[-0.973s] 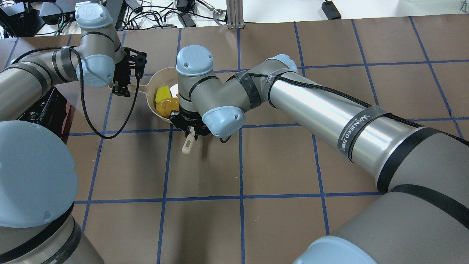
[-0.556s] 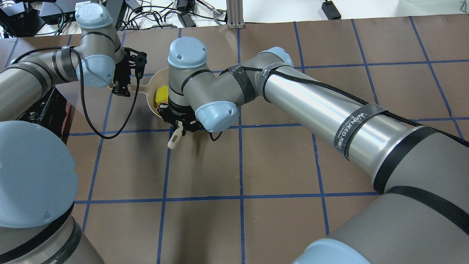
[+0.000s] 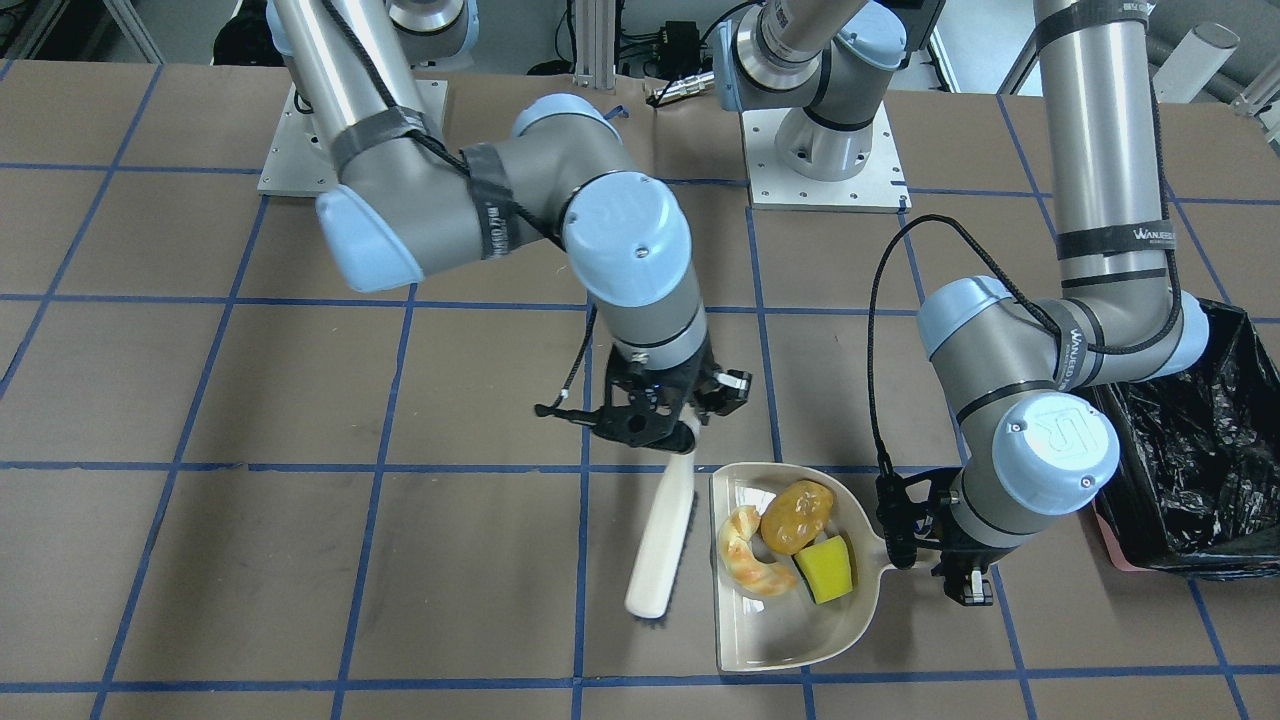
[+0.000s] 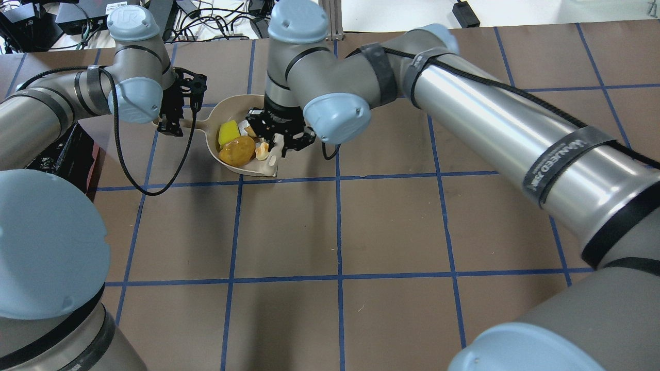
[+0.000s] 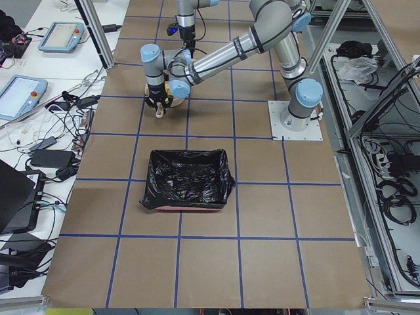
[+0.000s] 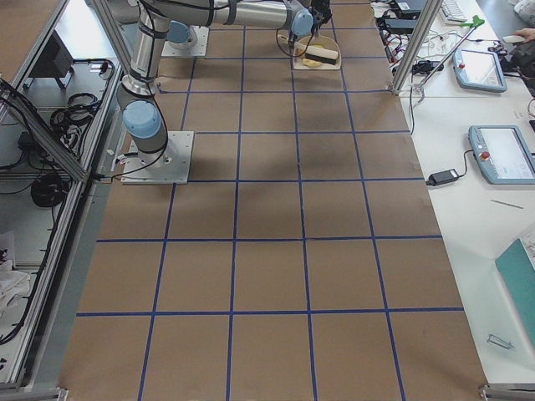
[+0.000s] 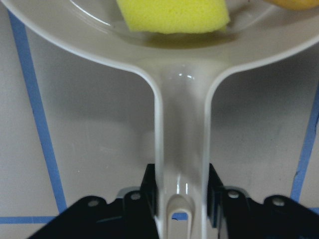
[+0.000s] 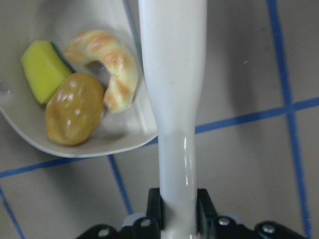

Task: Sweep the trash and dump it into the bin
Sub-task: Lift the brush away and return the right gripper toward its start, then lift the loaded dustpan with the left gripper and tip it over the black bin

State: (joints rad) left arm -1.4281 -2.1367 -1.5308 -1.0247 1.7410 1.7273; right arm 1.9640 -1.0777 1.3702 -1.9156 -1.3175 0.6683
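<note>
In the front-facing view we judge the sweeping done. The trash (image 3: 795, 530), a potato-like lump (image 3: 797, 516), a croissant piece (image 3: 752, 567) and a sponge piece (image 3: 826, 569), lies inside the dustpan (image 3: 790, 625). The brush (image 3: 664, 535) is just beside the dustpan's open edge. None of the trash is in the bin (image 3: 1180, 480), so the dump is left. Overhead, the dustpan is at the far side of the brown worktop (image 4: 392, 221), which is taped in a blue grid. From the left end, the bin stands well apart from the dustpan, and screens (image 5: 62, 36) and cables (image 5: 62, 105) lie beyond the worktop's edge. From the right end, the dustpan is far and small. The left wrist view shows the left end effector (image 7: 182, 199) clamped on the dustpan's handle. The right wrist view shows the right end effector (image 8: 178, 204) clamped on the brush handle.
</note>
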